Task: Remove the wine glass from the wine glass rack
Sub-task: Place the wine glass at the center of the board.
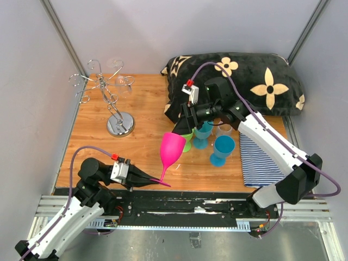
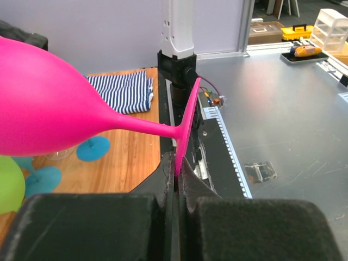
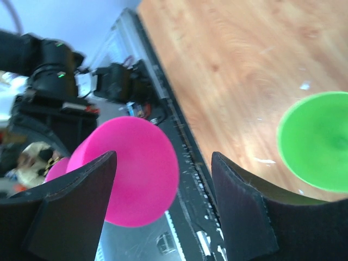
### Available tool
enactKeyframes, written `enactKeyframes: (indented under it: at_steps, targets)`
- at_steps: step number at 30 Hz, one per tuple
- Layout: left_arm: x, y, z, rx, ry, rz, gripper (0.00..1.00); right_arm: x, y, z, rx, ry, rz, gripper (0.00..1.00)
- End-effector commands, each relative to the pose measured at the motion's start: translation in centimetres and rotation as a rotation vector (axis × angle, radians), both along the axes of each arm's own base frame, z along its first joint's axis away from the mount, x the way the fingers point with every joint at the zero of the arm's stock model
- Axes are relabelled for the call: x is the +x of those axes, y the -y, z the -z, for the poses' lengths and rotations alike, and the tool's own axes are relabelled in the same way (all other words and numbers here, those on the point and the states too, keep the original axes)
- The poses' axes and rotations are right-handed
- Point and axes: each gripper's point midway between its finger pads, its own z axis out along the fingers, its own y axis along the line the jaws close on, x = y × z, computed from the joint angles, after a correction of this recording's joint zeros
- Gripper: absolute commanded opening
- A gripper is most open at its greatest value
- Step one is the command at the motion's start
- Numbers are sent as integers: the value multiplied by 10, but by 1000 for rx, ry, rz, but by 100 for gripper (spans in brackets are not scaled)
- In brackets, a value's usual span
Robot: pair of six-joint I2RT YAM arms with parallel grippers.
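**Already clear of the rack, the pink glass hangs between my two arms**

My left pincer (image 2: 176, 171) is clamped tight on the thin edge of the pink wine glass (image 2: 43, 109), gripping only its foot. That is why the glass leans out over the worktop (image 1: 141, 109) with the stem nearly level and the bowl pointing away from me. It is a narrow, slippery hold, good for carrying but poor for standing the glass up.

My right pincer (image 3: 163, 157) has its jaws spread wide at the bowl's mouth and holds nothing. I judge it is there to steady the bowl or take it over.

The wine glass rack (image 1: 120, 124) stands well apart at the far left corner. The green glass (image 3: 318, 141) and blue glass (image 1: 223, 148) stand just beside the bowl, so a swing could knock them.
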Motion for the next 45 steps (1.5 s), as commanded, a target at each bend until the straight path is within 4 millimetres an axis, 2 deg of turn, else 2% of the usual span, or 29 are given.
enactKeyframes:
  at_steps: [1,4,7,10,12,16,20,25,28,29,31,32,33,35,37,38,41,45]
  targets:
    - [2,-1,-4,1,1,-19,0,38,30,-15,-78,138,263,72]
    - [1,-2,-5,-1,4,-20,1,36,32,-31,14,108,263,72]
    - [1,-2,-4,2,2,-21,0,11,17,-53,175,63,101,73]
    - [2,-1,-4,2,5,-23,0,-16,7,-64,267,-30,-55,72]
    - [2,-1,-4,4,5,-24,0,-29,3,-62,265,-61,-130,72]
    - [3,-1,-5,2,8,-24,0,-37,-1,-44,184,-79,-155,72]
    - [3,-1,-6,1,10,-29,0,-56,-6,-35,135,-99,-246,68]
    - [8,-2,-5,2,6,-60,0,-75,-10,-38,142,-104,-346,48]
    - [14,-2,-3,9,-4,-96,0,-83,-11,-43,174,-112,-391,26]
    - [16,-2,-2,11,-8,-108,1,-81,-11,-42,173,-106,-385,13]
    - [19,-2,-1,12,-15,-124,0,-77,-11,-40,156,-86,-352,2]
    - [18,-2,-1,13,-17,-122,9,-72,-12,-38,140,-62,-321,1]
    - [18,-2,0,15,-21,-120,23,-67,-11,-35,123,-26,-290,1]
    - [19,-3,-1,12,-27,-132,45,-63,-9,-34,119,36,-260,1]
    - [20,-4,-2,2,-29,-154,74,-63,-8,-36,131,79,-253,1]
    - [20,-6,-5,-7,-24,-162,82,-62,-8,-36,125,100,-241,1]
    - [19,-10,-15,-48,-13,-189,97,-56,-4,-21,38,181,-194,1]
    - [31,-20,-33,-138,-62,-312,100,-61,0,4,-112,312,-201,1]
